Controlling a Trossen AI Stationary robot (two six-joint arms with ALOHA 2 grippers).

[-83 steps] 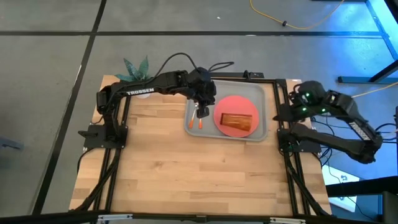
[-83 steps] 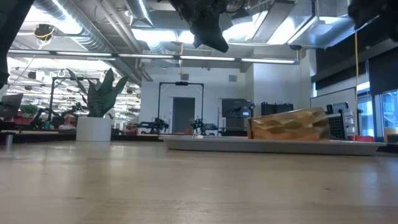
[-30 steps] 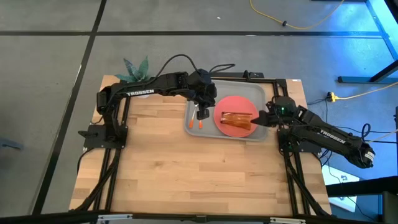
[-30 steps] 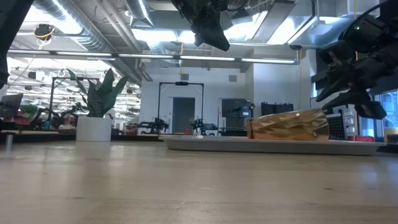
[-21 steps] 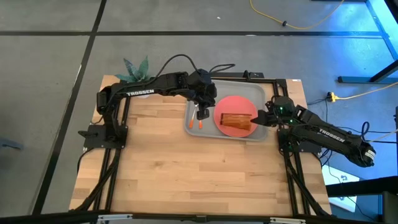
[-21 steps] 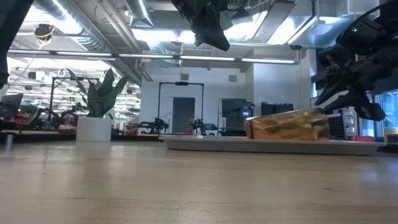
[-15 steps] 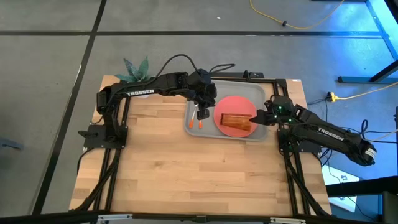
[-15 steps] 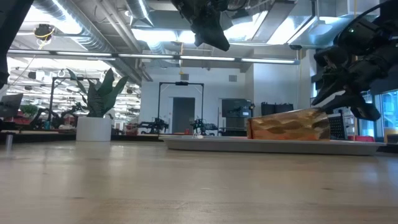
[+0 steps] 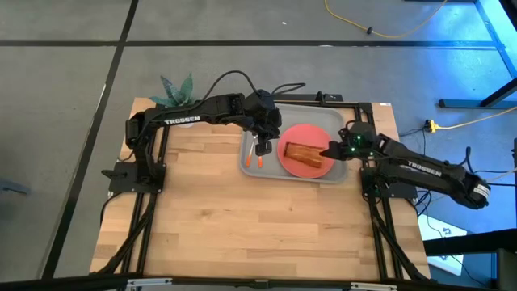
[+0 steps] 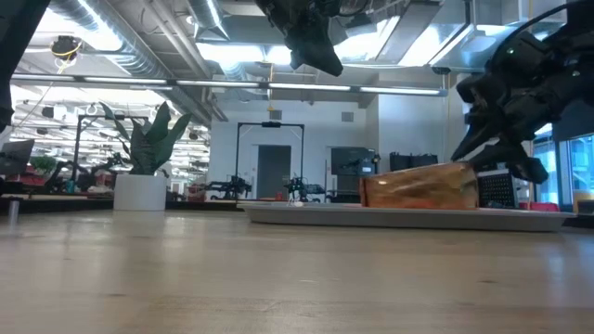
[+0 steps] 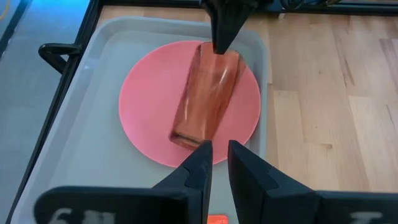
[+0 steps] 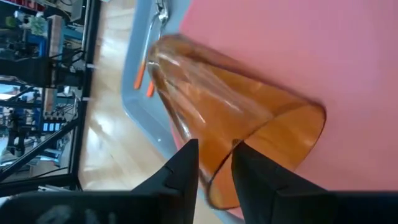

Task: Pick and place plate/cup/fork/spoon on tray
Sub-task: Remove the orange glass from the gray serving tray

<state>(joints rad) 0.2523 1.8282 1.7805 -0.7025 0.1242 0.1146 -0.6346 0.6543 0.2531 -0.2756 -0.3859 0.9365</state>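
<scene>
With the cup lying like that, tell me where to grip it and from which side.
Grip the cup at its open rim, coming in level from the right gripper's side. It lies on its side on the plate with the mouth facing that gripper, whose fingers are already at the rim, so one can probably slip inside.

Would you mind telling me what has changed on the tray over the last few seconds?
The right gripper swung in from the table's right edge to the cup lying on the plate, nudging it slightly leftward. The left gripper stayed above the fork and spoon; the tray did not move.
</scene>
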